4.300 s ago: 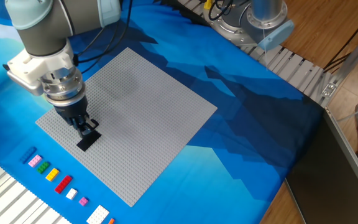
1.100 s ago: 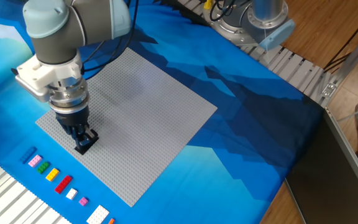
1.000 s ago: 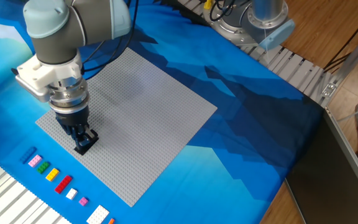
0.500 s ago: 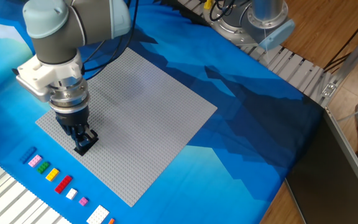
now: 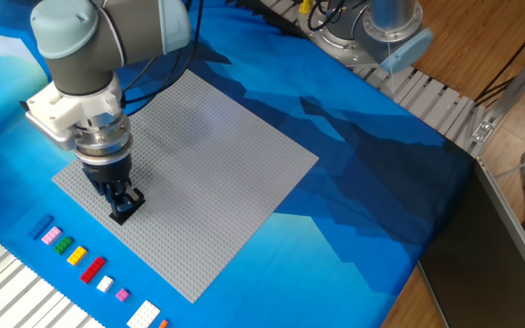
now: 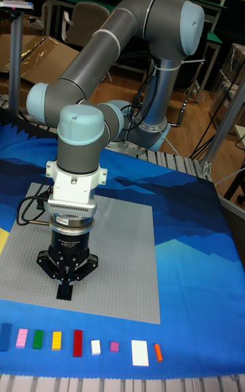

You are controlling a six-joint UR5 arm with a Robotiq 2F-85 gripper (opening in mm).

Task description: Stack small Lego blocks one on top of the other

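A flat black Lego block [image 5: 128,213] lies on the large grey baseplate [image 5: 208,155] near its front-left edge. My gripper [image 5: 121,200] points straight down onto it, and its black fingers look closed together on the block's top. In the tall fixed view the gripper [image 6: 66,288] stands over the same black block [image 6: 64,294], whose narrow end shows just below the fingertips. A small blue Lego block [image 5: 42,227] lies at the left end of a row of bricks on the cloth, also seen as the blue block [image 6: 5,337], apart from the gripper.
A row of coloured bricks [image 5: 80,260] runs along the cloth in front of the baseplate and ends in an orange brick [image 5: 144,316]. Metal rails [image 5: 12,292] border the front-left corner. My own arm's base [image 5: 376,27] stands at the back.
Since the oldest frame the gripper has shifted only a little at the black block. Over the last second the arm has barely shifted.
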